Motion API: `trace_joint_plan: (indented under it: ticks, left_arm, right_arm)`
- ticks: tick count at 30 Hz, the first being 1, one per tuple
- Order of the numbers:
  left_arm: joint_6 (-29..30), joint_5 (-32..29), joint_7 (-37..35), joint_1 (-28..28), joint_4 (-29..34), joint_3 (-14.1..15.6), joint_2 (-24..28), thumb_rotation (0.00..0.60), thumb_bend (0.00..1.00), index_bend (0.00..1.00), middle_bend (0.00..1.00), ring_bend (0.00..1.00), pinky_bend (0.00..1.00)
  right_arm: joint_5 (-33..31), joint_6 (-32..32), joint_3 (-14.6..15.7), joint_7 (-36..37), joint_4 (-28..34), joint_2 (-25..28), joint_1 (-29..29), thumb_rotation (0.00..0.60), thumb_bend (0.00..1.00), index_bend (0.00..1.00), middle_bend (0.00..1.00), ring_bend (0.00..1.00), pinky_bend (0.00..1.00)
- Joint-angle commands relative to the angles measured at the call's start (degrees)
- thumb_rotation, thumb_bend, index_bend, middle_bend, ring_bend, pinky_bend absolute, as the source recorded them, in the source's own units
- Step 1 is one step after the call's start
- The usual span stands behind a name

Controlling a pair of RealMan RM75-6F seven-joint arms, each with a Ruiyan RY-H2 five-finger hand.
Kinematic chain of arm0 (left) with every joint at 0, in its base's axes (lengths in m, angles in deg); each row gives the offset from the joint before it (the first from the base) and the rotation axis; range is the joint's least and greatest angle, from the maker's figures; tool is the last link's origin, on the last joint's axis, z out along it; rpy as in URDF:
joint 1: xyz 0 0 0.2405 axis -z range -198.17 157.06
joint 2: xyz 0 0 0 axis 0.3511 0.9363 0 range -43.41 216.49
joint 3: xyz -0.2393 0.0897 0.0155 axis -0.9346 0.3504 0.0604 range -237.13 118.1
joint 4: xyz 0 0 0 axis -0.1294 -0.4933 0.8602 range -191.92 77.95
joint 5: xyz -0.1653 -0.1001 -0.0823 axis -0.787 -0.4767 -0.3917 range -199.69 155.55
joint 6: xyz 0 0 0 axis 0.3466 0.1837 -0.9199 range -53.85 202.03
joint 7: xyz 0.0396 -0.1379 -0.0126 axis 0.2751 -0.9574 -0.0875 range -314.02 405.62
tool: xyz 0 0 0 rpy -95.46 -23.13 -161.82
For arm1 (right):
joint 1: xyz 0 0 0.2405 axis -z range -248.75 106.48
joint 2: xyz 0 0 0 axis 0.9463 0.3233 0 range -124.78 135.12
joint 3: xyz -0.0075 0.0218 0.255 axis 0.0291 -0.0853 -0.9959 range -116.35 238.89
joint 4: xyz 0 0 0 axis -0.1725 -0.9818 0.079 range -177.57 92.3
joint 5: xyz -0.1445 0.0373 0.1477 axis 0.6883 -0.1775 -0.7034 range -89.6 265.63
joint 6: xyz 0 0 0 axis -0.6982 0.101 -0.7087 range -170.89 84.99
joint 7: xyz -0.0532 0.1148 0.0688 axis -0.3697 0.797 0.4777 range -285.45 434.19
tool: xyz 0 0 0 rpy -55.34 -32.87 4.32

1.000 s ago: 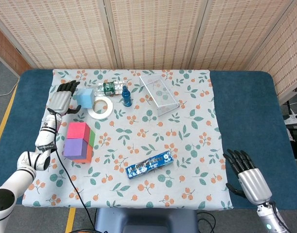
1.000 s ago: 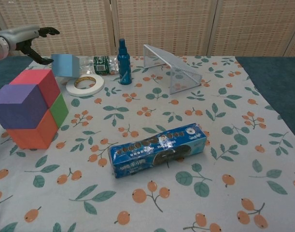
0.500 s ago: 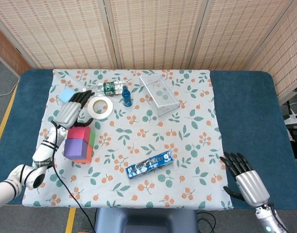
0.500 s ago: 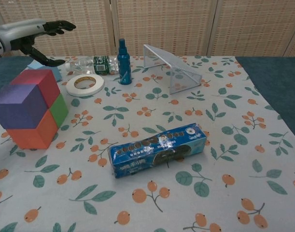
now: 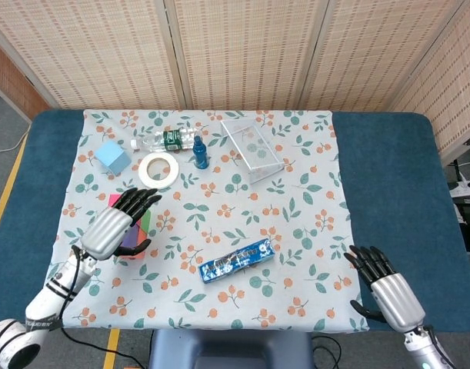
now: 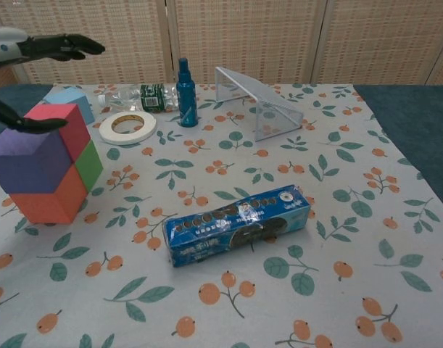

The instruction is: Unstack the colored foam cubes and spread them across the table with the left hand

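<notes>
Starting at your far left, one light blue cube point(image 5: 111, 157) already lies alone near the table's back-left corner, well apart from the stack. Your left hand point(image 5: 118, 225) hovers over the remaining stack, fingers spread wide and holding nothing. Below it, in the chest view, the pink cube point(image 6: 61, 122) and purple cube point(image 6: 29, 158) sit on top, with the green cube point(image 6: 90, 165) and orange cube point(image 6: 51, 199) beneath. Being foam, they should be light, soft and a little grippy, so they likely dent under pressure rather than slip. Take a top cube by two opposite side faces, lightly, so its neighbour does not drag along. Further right lie the tape roll point(image 5: 158, 169) and cookie pack point(image 5: 238, 260). Your right hand point(image 5: 388, 290) rests open and empty at the table's right edge.
</notes>
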Motion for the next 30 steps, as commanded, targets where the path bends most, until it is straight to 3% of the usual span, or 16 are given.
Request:
trace_joint_plan:
  ticks: [1,10,18,26,30]
  left_arm:
    - [1.01,0.46,0.77,-2.05,-0.68,2.0,-0.24,0.6,0.34,0.0,0.02,0.0,0.04]
    - [6.61,5.17,7.27,-6.28,-6.86,4.72,-4.43,0.6,0.34,0.0,0.05,0.01,0.04]
    - [14.95,8.28,13.49,-11.75,-17.97,5.73,-13.14,0.6,0.34,0.07,0.13,0.06,0.08]
    - [15.71,8.2,12.22,-12.62,-24.57,5.07,-16.95,0.6,0.34,0.07,0.13,0.06,0.08]
    - [16.6,8.7,11.13,-12.91,-26.98,4.83,-18.46,0.6,0.34,0.09,0.15,0.11,0.13]
  right_arm:
    - [0.39,0.17,0.25,0.7,0.19,0.32,-0.05,0.6,0.15,0.0,0.0,0.0,0.0]
    - [0.55,0.06,0.39,0.8,0.17,0.37,-0.06,0.6,0.16,0.0,0.0,0.0,0.0]
    - [0.38,-0.01,0.29,0.85,0.05,0.32,-0.05,0.6,0.16,0.0,0.0,0.0,0.0]
    - [0.41,0.41,0.21,1.1,0.14,0.55,0.07,0.6,0.16,0.0,0.0,0.0,0.0]
    - [0.28,0.24,0.18,1.05,0.1,0.51,0.05,0.6,0.16,0.0,0.0,0.0,0.0]
